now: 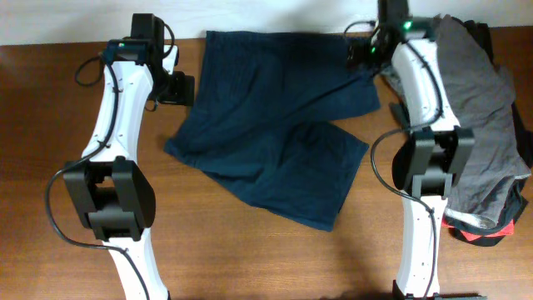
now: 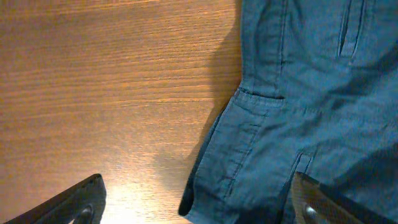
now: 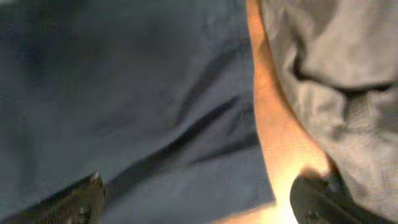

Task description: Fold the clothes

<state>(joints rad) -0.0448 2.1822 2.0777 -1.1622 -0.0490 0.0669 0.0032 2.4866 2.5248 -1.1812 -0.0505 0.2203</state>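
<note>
The clothes, dark navy shorts [image 1: 275, 125], lie spread on the wooden table [image 1: 50, 108], one leg pointing right and one lower right. My left gripper [image 1: 179, 87] hovers at the shorts' upper left edge. In the left wrist view it is open [image 2: 199, 208], with a stitched corner of the shorts [image 2: 298, 112] lying between its fingers, not pinched. My right gripper [image 1: 364, 54] is over the shorts' upper right corner. In the right wrist view it stands open [image 3: 199, 205] above the navy fabric [image 3: 124, 93], holding nothing.
A grey garment [image 1: 479, 108] is heaped at the table's right side, close to the right arm and showing beside the right fingers [image 3: 336, 74]. A red-and-black item [image 1: 483, 233] pokes out beneath it. Bare wood [image 2: 112, 93] lies left of the shorts.
</note>
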